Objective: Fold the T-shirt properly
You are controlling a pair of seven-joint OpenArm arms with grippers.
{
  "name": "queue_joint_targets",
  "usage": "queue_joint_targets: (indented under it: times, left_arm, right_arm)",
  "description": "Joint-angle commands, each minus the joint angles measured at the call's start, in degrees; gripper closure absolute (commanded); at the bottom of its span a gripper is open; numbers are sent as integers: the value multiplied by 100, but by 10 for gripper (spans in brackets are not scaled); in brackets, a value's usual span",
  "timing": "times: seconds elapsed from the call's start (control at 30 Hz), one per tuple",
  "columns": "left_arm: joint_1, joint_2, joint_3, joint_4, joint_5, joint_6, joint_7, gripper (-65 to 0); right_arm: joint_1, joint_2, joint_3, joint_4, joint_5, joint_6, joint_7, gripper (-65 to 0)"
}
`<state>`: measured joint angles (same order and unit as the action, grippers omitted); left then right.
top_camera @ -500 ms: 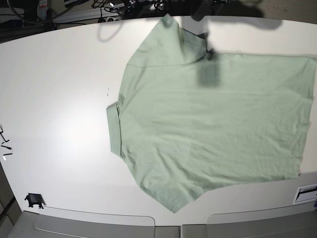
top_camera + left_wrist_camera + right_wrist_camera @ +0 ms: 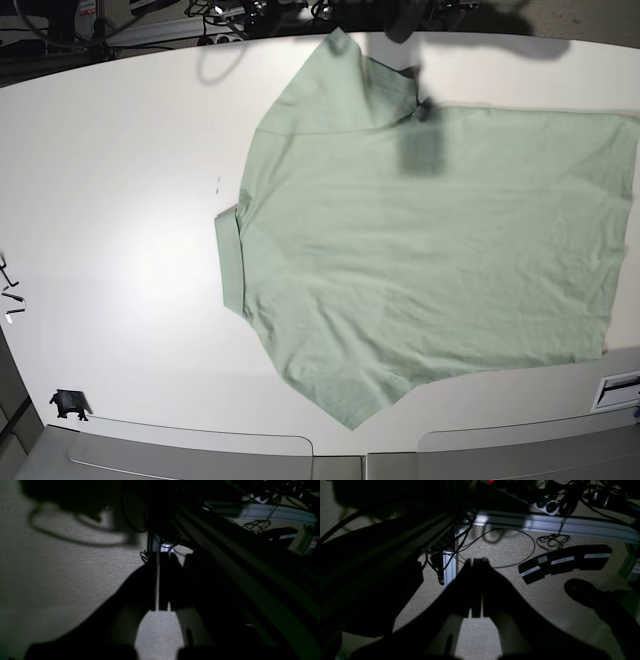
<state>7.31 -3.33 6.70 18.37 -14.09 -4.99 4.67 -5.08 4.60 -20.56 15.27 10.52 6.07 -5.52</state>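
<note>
The pale mint-green T-shirt (image 2: 430, 250) lies spread flat on the white table (image 2: 120, 200). Its collar band (image 2: 230, 262) points left, one sleeve (image 2: 335, 85) lies at the back and the other (image 2: 340, 385) at the front. Its hem lies just inside the right edge of the base view. Neither gripper is over the shirt; only dark arm parts (image 2: 400, 15) show at the top edge. In the left wrist view my left gripper (image 2: 158, 562) is shut and empty, facing the floor. In the right wrist view my right gripper (image 2: 477, 563) is also shut and empty.
A small black object (image 2: 67, 403) sits at the table's front left corner. A white label (image 2: 620, 388) lies at the front right. Beyond the table's far edge are a metal frame leg (image 2: 450, 565), loose cables (image 2: 552, 541) and a black power strip (image 2: 565, 561) on the carpet.
</note>
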Motion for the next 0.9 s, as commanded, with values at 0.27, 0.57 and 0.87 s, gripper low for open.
queue_joint_targets:
  times: [0.27, 0.57, 0.87]
  left_arm:
    - [35, 11, 2, 37, -28, -44, -24, 0]
    - [98, -7, 2, 42, -28, -42, -35, 0]
    - [737, -184, 2, 555, -31, -42, -389, 0]
  right_arm:
    - [-2, 15, -7, 37, 15, 26, 59, 0]
    - [-20, 15, -7, 37, 15, 26, 57, 0]
    - [-249, 76, -7, 57, 15, 24, 122, 0]
